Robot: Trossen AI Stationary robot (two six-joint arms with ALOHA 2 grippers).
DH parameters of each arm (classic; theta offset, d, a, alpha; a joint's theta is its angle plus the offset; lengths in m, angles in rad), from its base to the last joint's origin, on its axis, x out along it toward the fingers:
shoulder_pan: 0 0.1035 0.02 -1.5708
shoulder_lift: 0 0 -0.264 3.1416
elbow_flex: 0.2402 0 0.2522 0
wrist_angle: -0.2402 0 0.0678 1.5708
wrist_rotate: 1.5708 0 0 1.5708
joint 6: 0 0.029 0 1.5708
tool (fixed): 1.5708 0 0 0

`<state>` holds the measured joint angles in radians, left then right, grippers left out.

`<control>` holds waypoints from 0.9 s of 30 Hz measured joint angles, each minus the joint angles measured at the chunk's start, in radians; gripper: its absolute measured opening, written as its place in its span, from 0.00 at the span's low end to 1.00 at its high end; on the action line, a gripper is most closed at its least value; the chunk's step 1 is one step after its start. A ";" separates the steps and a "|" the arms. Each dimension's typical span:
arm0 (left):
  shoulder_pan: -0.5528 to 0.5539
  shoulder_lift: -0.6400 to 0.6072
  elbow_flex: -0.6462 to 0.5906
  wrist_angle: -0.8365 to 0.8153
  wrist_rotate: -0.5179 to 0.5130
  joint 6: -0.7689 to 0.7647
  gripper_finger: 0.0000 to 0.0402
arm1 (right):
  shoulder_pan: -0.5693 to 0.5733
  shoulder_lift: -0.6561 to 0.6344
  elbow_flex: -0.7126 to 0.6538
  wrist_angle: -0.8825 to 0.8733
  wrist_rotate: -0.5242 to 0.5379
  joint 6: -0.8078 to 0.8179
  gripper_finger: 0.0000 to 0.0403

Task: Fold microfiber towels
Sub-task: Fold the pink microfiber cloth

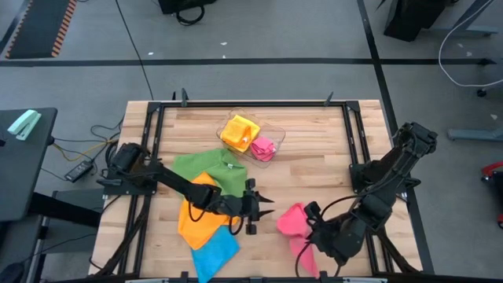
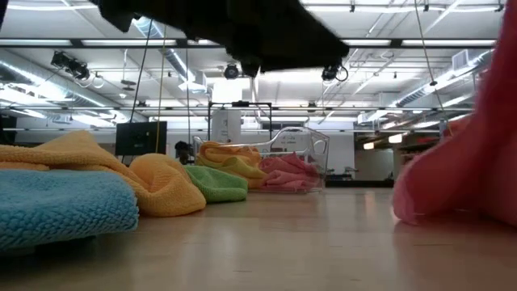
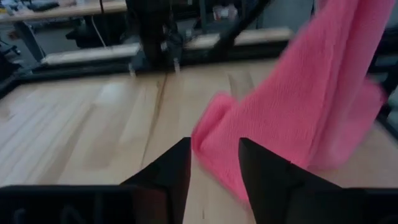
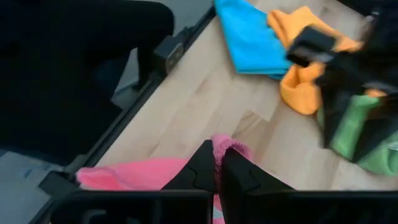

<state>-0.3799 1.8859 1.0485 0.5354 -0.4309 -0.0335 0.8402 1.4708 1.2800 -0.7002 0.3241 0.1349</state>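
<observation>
A pink towel (image 1: 292, 220) hangs from my right gripper (image 1: 312, 237), which is shut on it over the near right part of the table. The towel's lower end (image 2: 436, 202) rests on the wood. My left gripper (image 1: 269, 207) stands open and near level at the table's middle, with its fingertips just short of the towel's low corner (image 3: 214, 127). Behind the left arm a green towel (image 1: 208, 169), an orange towel (image 1: 196, 220) and a blue towel (image 1: 214, 251) lie loose on the table. My right gripper pinches a bunched bit of the pink towel's upper edge (image 4: 227, 146) between its two fingers, slanting down from the table's right. One layer or several, I cannot tell. The cloth hangs slack below the fingers, with its lower end on the table.
A clear plastic tray (image 1: 275, 132) at the far middle holds a yellow cloth (image 1: 238, 132) and a pink cloth (image 1: 263, 148). A black frame rail (image 1: 251, 104) runs around the table. Bare wood (image 1: 322, 173) lies between the tray and the right arm.
</observation>
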 joint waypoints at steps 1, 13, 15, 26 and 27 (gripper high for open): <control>0.000 0.012 -0.001 -0.001 0.002 0.002 0.37 | -0.003 0.000 -0.003 0.002 0.016 0.007 0.04; 0.026 0.121 0.075 0.037 0.113 -0.001 0.45 | -0.054 0.000 -0.041 0.000 0.083 0.037 0.04; 0.026 0.129 0.084 0.037 0.117 0.001 0.44 | -0.052 0.000 -0.049 0.002 0.105 0.037 0.04; 0.030 0.130 0.085 -0.011 0.116 -0.006 0.44 | -0.068 0.000 -0.105 0.063 0.159 0.022 0.04; 0.030 0.130 0.085 -0.009 0.116 -0.007 0.44 | -0.070 0.000 -0.105 0.062 0.158 0.022 0.04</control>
<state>-0.3504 2.0159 1.1339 0.5264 -0.3149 -0.0402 0.7699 1.4712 1.1748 -0.6377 0.4819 0.1573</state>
